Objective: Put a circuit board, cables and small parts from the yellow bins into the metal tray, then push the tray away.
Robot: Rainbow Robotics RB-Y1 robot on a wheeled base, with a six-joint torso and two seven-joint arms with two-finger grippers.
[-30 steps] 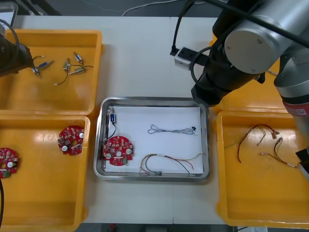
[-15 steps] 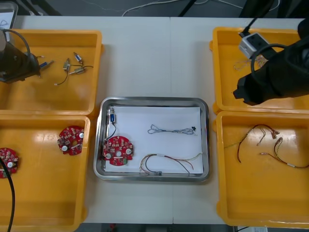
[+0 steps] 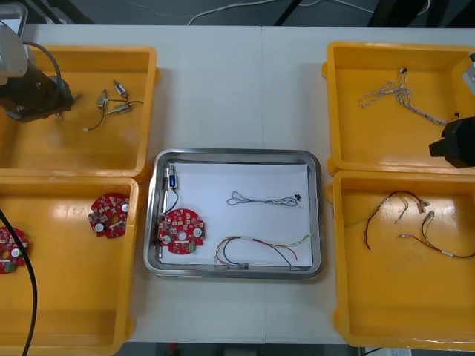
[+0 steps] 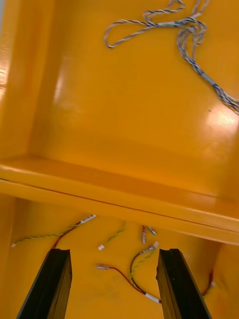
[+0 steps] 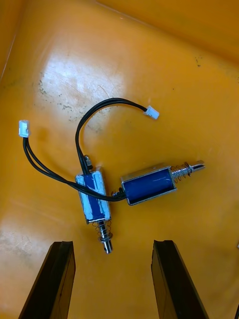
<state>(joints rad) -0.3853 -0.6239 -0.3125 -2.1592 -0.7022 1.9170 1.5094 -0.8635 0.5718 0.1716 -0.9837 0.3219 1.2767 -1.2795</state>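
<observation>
Since a second ago the left gripper [image 5: 113,244] has edged rightward over the far-left yellow plastic bin [image 3: 82,50], and the right arm has swung off the tray to the table's right edge. The left jaws stand open just short of two blue-bodied small metal parts [image 5: 149,184]. One's black lead lies across the other's body, so closing on one could drag both. The shiny metal tray [image 3: 236,153] already holds a round red circuit board [image 3: 180,231], one such part and two cables. The right gripper [image 4: 113,251], spread and empty, hangs above red and yellow cables [image 4: 117,270].
</observation>
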